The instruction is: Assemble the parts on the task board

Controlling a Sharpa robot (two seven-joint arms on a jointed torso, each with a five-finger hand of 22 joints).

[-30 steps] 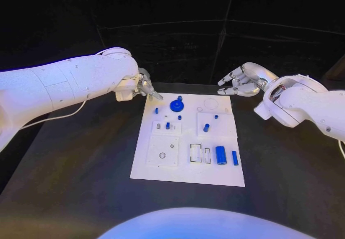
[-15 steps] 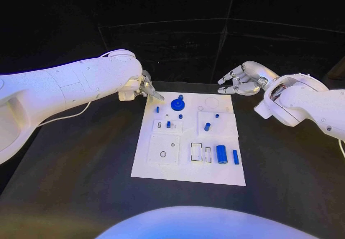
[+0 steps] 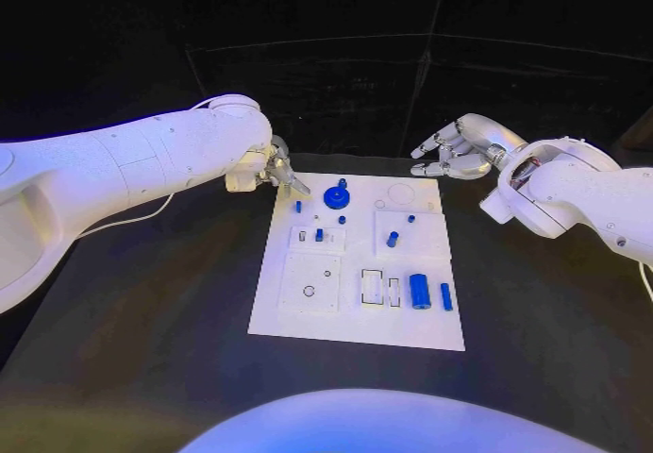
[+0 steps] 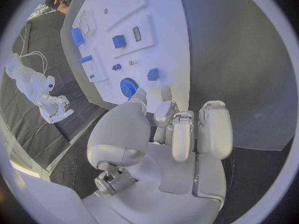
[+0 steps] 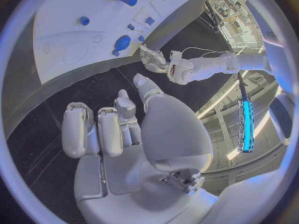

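You see the white task board lying lengthwise in the middle of the black surface, its face marked with outlined squares and recesses. Small blue parts stand or lie on it: a blue gear with a raised hub near the far edge, a short blue peg just beside it on the left, a blue block near the centre, and a blue cylinder lying next to a slimmer blue bar toward the near right.

Your left hand hangs over the far left corner of the board, fingers pointed down and close together; you cannot tell from the head view whether a fingertip touches the board. The left wrist view shows this hand with fingers partly curled and nothing between them, its fingertips just short of the gear.

Your right hand hovers beyond the far right corner of the board, fingers loosely curled and slightly apart, holding nothing. The right wrist view confirms the empty palm and shows the gear on the board with the left hand across from it.
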